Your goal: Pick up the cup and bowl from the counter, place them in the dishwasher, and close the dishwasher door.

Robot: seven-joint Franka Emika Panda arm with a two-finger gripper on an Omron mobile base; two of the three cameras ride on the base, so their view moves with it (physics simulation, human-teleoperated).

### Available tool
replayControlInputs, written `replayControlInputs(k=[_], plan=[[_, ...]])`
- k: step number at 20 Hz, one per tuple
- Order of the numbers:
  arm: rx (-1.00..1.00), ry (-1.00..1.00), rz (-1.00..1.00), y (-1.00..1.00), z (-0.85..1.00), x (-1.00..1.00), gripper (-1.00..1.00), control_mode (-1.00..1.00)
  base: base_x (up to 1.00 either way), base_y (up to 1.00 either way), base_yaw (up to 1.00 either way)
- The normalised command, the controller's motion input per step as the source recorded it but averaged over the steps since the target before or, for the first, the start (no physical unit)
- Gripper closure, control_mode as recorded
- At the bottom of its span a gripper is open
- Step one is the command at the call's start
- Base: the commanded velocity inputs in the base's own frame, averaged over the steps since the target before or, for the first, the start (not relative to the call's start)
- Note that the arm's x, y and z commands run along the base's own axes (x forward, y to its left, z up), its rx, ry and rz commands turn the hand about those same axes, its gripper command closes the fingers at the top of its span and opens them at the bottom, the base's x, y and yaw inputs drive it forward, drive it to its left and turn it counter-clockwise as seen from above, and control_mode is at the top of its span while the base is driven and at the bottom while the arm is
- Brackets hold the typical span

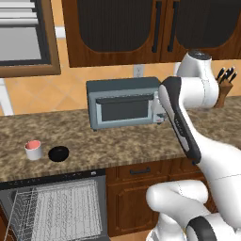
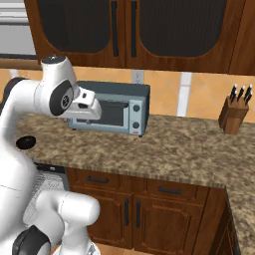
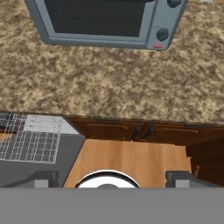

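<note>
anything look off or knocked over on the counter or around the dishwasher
Nothing stands out. The cup and the bowl sit upright, side by side near the counter edge, nothing spilled. The dishwasher door hangs open below them with the rack showing, which fits the task. The toaster oven and knife block stand straight.

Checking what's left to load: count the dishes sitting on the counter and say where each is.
2. The cup stands near the counter's front edge above the open dishwasher; the black bowl sits just right of it, apart. None seem hidden.
</note>
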Motion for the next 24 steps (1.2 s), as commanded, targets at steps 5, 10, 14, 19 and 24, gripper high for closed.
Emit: replayControlInputs(k=[5,10,14,19,24], plan=[[0.04,-0.21,0.00,0.28,0.00,-0.57,-1.00,-1.00,0.00,0.00,0.00],[0.00,0.00,0.00,0.00,0.00,0.00,-1.00,1.00,-0.01,0.03,0.11],[0.00,0.00,0.00,0.00,0.00,0.00,-1.00,1.00,-0.07,-0.22,0.42],[0.00,0.00,0.00,0.00,0.00,0.00,-1.00,1.00,-0.18,-0.57,0.71],[0.00,0.00,0.00,0.00,0.00,0.00,-1.00,1.00,-0.11,-0.44,0.82]])
